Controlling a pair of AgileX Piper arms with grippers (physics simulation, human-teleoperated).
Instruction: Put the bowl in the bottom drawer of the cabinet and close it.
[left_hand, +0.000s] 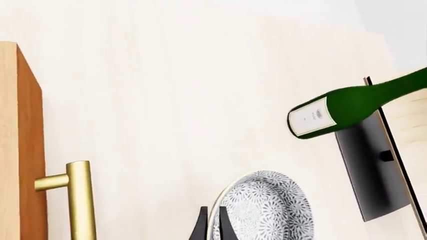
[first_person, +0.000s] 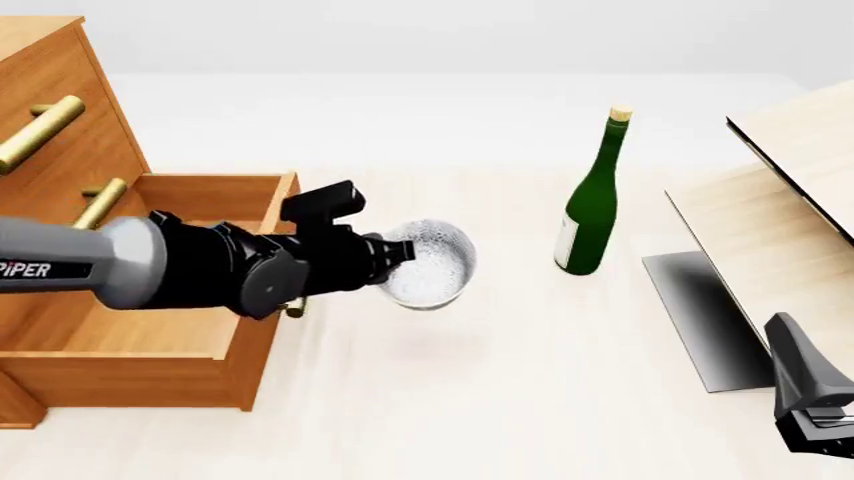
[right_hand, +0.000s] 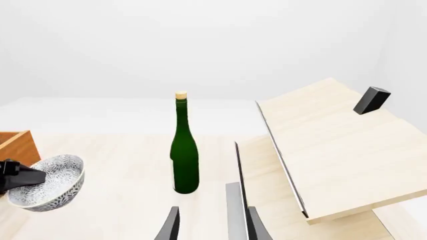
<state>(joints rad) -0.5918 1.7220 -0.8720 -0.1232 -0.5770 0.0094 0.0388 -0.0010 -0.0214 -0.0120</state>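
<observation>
Overhead, pale wood table (first_person: 534, 380), white backdrop.

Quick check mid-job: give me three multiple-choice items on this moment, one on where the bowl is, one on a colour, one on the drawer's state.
1. Where is the bowl?
A. inside the bottom drawer
B. held by the left gripper, beside the drawer
C. next to the right gripper

2. The bottle is:
A. green
B. blue
C. red

3. The bottom drawer is:
A. shut
B. pulled open
C. removed

Answers: 1 B, the fingers pinch its rim, tilted, outside the drawer. 2 A, dark green glass. 3 B, its box sticks out from the cabinet.
</observation>
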